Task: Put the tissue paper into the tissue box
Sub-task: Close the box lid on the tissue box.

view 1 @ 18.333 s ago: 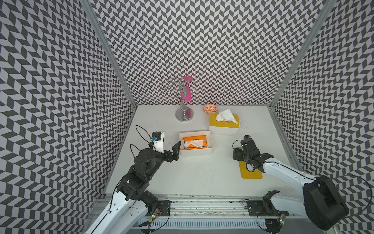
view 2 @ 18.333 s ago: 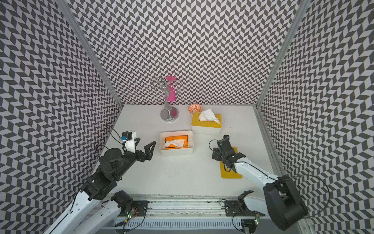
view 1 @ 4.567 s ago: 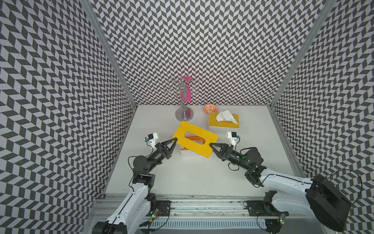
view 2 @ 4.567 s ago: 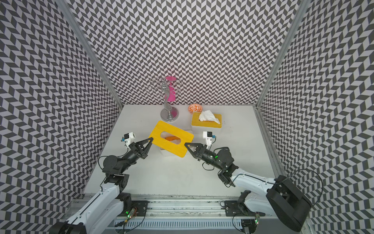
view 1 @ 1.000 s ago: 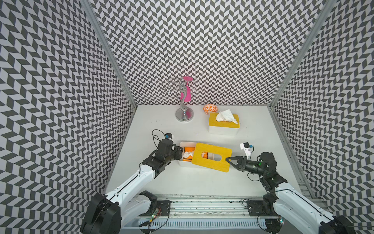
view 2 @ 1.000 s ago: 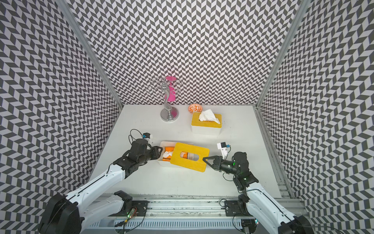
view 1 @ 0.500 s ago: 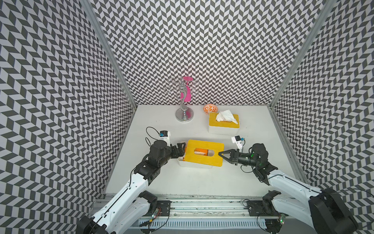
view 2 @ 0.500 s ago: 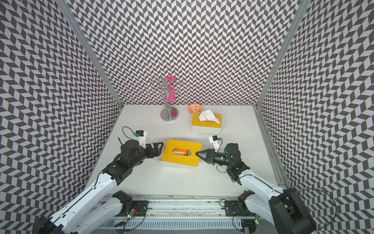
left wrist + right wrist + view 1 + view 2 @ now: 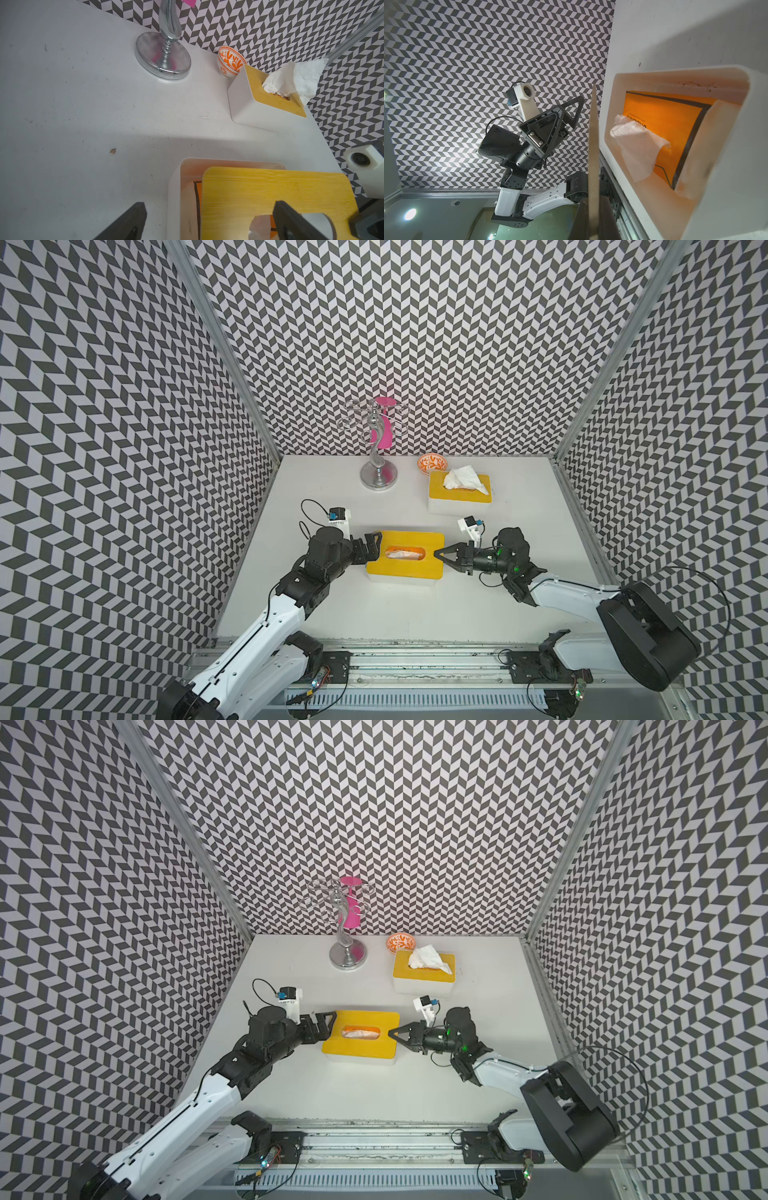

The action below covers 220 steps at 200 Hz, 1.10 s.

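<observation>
The tissue box (image 9: 398, 577) is a white tub in the middle of the table, with a yellow slotted lid (image 9: 401, 569) over it. White tissue paper (image 9: 402, 555) on an orange pack shows through the slot. My right gripper (image 9: 440, 553) is shut on the lid's right edge. In the right wrist view the lid (image 9: 593, 135) is edge-on between the jaws, raised off the box rim (image 9: 654, 71), with the tissue paper (image 9: 637, 143) lying inside. My left gripper (image 9: 371, 546) stands open at the box's left end. One of its fingers (image 9: 133, 218) is beside the box, the other over the lid (image 9: 270, 187).
A second white tissue box (image 9: 457, 502) with a yellow lid and a tissue sticking out stands at the back right. An orange patterned bowl (image 9: 432, 462) sits behind it. A chrome stand (image 9: 377, 475) with a pink item is at the back middle. Patterned walls enclose three sides.
My right gripper has carried the yellow lid leftward until it lies over the box. My left gripper is still wide open and stays at the box's left end.
</observation>
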Available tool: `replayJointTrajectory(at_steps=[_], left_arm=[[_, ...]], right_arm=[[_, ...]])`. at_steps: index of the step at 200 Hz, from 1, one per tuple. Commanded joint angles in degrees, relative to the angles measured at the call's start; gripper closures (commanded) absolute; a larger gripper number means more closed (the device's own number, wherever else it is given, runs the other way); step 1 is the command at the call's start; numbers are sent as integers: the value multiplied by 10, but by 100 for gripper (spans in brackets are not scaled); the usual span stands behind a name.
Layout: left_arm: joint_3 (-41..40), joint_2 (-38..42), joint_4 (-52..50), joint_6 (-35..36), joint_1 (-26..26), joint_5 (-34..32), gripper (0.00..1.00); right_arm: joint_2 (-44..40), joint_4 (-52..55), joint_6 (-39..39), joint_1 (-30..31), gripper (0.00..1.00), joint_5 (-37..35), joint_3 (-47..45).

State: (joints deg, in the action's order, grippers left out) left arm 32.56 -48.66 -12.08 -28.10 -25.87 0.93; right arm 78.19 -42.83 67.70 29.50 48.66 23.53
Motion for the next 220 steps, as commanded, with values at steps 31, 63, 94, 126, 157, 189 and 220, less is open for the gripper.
replayJointTrajectory(at_steps=[31,63,94,126,157,189,220], left_arm=[[4,-10,15,5,-2,8,0],[2,-12,20,7,-1,11,0],[3,-12,21,7,-2,12,0],[2,-13,22,5,-2,16,0],[1,-13,21,7,-2,15,0],[0,-13,21,6,-2,15,0],[-1,-14,21,7,-2,16,0]], right_arm=[[42,-85,11,3,100,6,18],[59,-101,17,4,100,6,19],[74,-119,27,3,100,3,19],[81,-123,31,0,100,-1,21],[90,-138,41,-2,100,-1,20],[104,-173,62,-7,100,7,11],[108,-187,67,-13,100,11,4]])
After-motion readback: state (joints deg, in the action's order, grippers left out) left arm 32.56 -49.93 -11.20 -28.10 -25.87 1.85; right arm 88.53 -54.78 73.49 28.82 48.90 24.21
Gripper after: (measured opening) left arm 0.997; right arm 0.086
